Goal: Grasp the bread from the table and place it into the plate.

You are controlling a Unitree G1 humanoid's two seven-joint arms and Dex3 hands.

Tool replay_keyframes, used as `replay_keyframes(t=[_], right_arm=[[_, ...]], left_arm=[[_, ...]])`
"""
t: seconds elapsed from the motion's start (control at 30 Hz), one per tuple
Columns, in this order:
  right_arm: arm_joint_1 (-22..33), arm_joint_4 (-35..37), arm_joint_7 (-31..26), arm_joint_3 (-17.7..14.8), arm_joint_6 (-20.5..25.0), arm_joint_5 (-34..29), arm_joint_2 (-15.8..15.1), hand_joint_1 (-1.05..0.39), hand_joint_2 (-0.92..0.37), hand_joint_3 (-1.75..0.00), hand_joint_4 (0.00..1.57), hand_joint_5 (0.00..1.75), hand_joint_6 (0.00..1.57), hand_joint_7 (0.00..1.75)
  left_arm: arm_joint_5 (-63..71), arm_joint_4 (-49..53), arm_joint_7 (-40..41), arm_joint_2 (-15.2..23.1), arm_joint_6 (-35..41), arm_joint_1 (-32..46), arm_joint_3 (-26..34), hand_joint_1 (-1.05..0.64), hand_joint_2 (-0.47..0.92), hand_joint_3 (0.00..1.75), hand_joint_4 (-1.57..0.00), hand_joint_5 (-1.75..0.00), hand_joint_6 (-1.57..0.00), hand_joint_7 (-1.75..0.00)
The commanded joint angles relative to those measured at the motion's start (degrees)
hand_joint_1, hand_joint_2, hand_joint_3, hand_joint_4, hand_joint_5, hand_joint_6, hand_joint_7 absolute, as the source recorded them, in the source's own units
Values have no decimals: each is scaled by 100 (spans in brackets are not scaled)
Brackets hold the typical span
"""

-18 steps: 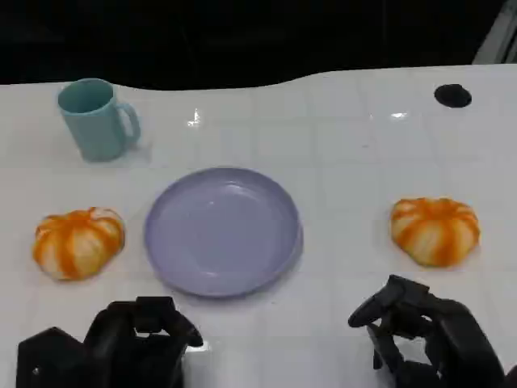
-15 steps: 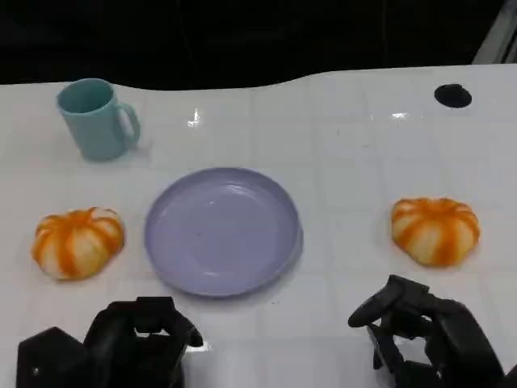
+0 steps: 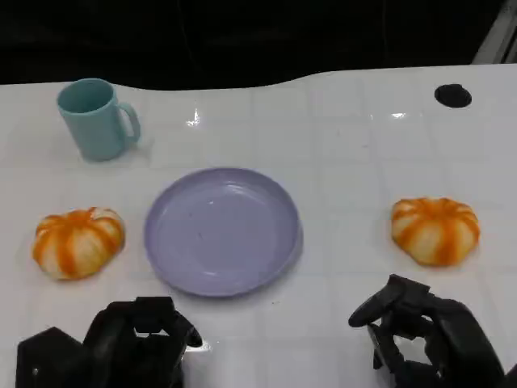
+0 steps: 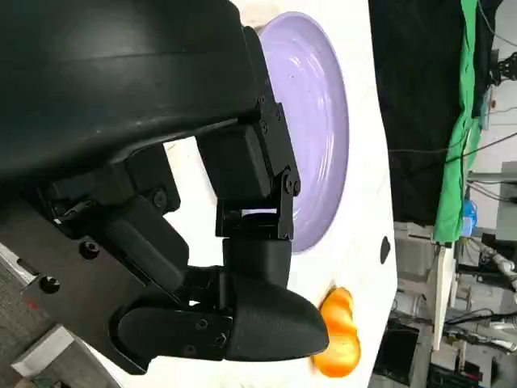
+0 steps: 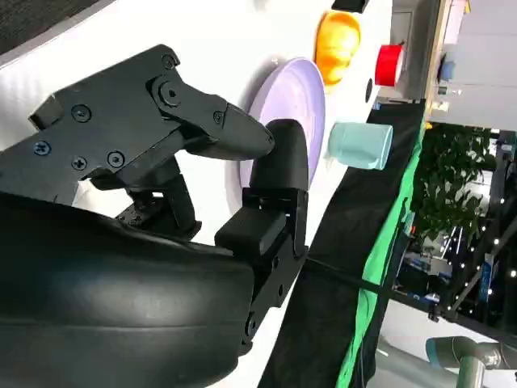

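From the head camera, the black left hand point(image 3: 133, 343) and black right hand point(image 3: 424, 335) hover low over the white tiled surface point(image 3: 355, 153), both empty with fingers curled in. A round orange-and-white striped bread point(image 3: 78, 242) lies left of the empty lilac plate point(image 3: 222, 230), another striped bread point(image 3: 435, 230) right, a teal mug point(image 3: 95, 119) beyond. The left wrist camera shows bent fingers point(image 4: 242, 242) over the plate's rim; the right wrist camera likewise.

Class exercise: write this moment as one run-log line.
left hand: idle, holds nothing | right hand: idle, holds nothing | breads: on table | plate: bare
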Motion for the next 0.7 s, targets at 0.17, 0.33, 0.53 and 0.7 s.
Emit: replay_keyframes(t=[0.17, 0.33, 0.53, 0.7], right_arm=[[-31, 15, -57, -125, -96, 49, -25, -33, -62, -92, 80, 156, 84, 98], [-65, -32, -100, -196, -153, 114, 52, -34, -71, -69, 71, 146, 87, 62], [-218, 19, -273, -332, -364, -85, 35, -37, -82, -38, 62, 124, 74, 66], [-414, 98, -708, -432, -771, -930, -275, -43, -92, -21, 52, 108, 60, 65]], left_arm=[[-2, 49, 10, 39, -35, -13, 33, -105, 48, 83, -157, -124, -138, -83], [5, 41, 23, 28, -12, -20, 27, -105, 47, 85, -157, -124, -139, -83], [28, 29, 36, 28, -4, -28, 16, -105, 46, 87, -157, -125, -139, -83], [16, 54, 18, 27, -17, -42, 20, -105, 45, 87, -157, -125, -139, -83]])
